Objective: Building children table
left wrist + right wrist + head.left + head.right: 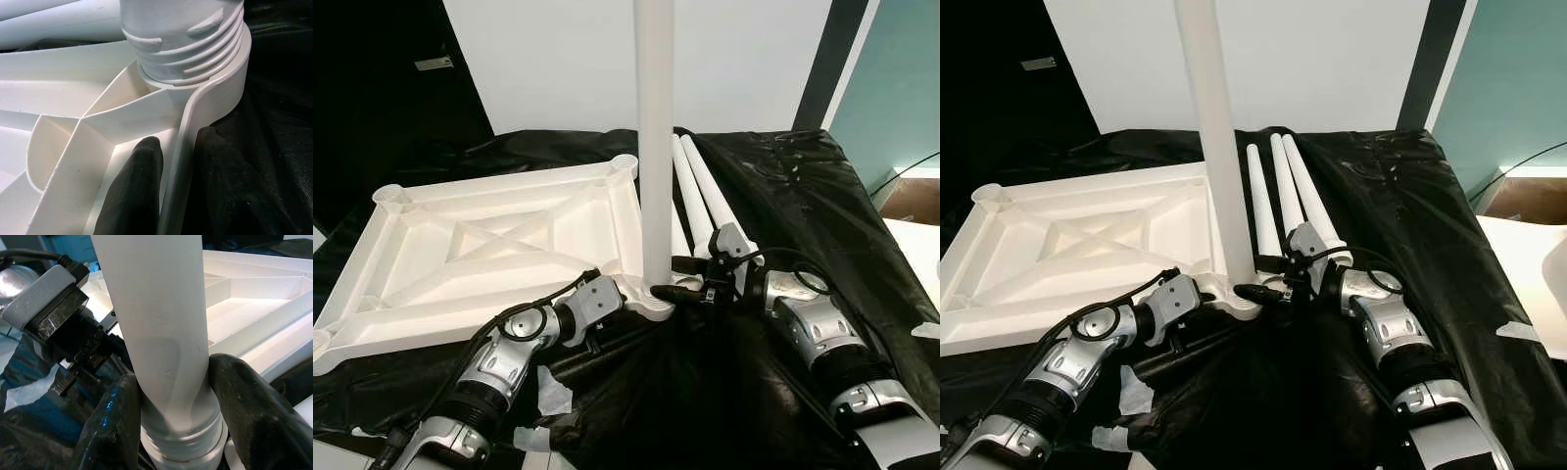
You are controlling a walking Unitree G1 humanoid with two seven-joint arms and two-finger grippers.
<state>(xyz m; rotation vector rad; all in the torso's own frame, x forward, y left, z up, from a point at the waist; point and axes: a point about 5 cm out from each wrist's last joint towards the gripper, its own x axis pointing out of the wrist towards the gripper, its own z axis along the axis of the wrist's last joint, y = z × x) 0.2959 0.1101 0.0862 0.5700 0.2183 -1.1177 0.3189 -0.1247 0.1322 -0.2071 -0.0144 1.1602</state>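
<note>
The white tabletop (499, 245) lies upside down on a black sheet. One white leg (656, 147) stands upright in its near right corner socket. My right gripper (683, 279) is shut on that leg just above the threaded base, with a finger (112, 426) on each side of the leg (156, 333). My left gripper (628, 297) is shut on the tabletop's rim (183, 147) beside the socket, one finger (132, 191) inside the rim and one outside. The leg's threaded end (186, 44) sits in the socket. Three spare legs (1278, 191) lie side by side behind the corner.
The black plastic sheet (783, 196) covers the whole work surface and hangs in folds. Pieces of pale tape (548, 392) stick to it near my left arm. A white wall (558, 59) stands behind, and a white surface (1538, 264) lies at the right.
</note>
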